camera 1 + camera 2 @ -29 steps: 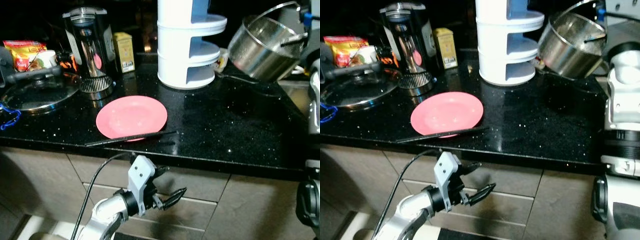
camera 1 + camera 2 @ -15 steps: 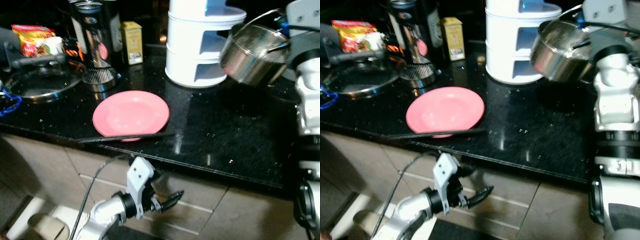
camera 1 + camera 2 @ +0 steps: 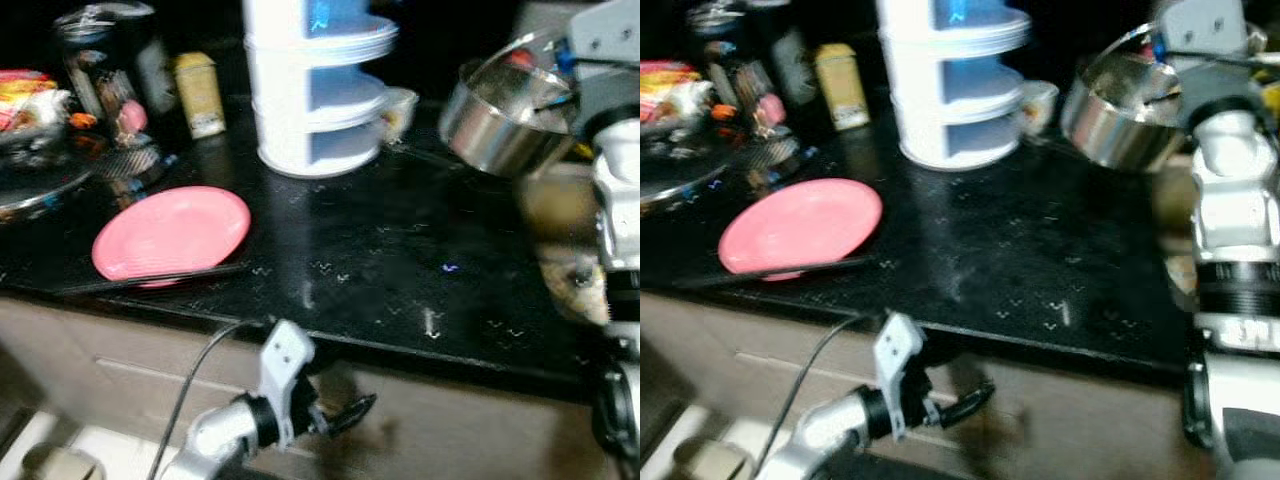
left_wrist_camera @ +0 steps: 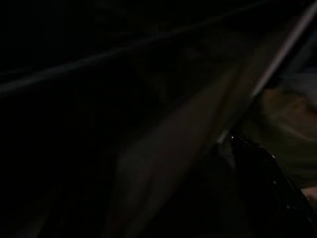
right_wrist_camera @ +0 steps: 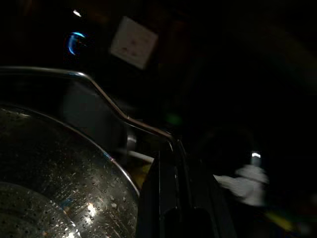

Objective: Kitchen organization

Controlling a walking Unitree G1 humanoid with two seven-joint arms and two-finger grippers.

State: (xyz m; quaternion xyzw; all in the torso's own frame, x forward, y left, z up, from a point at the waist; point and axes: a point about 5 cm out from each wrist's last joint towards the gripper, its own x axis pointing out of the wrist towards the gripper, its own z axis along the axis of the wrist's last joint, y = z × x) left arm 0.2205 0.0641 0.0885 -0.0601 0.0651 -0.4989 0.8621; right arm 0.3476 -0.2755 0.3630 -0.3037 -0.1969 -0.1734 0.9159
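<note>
Steel pot (image 3: pixel 505 125) carried tilted above the black countertop (image 3: pixel 420 270) by the right gripper (image 5: pixel 171 198) clamped on its wire handle — presumably for relocation; left gripper (image 3: pixel 350 413) idle below, fingers slightly apart.

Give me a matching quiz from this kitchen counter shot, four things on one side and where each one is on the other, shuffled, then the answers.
Things:
1. pink plate
2. steel pot
3. white tiered rack
4. black chopstick

Places:
A. held up off the counter by the right gripper
B. standing at the back of the counter, middle
C. lying across the plate's near edge
D. flat on the black counter, near its front left

Pairs: 1-D, 2-A, 3-B, 4-C
</note>
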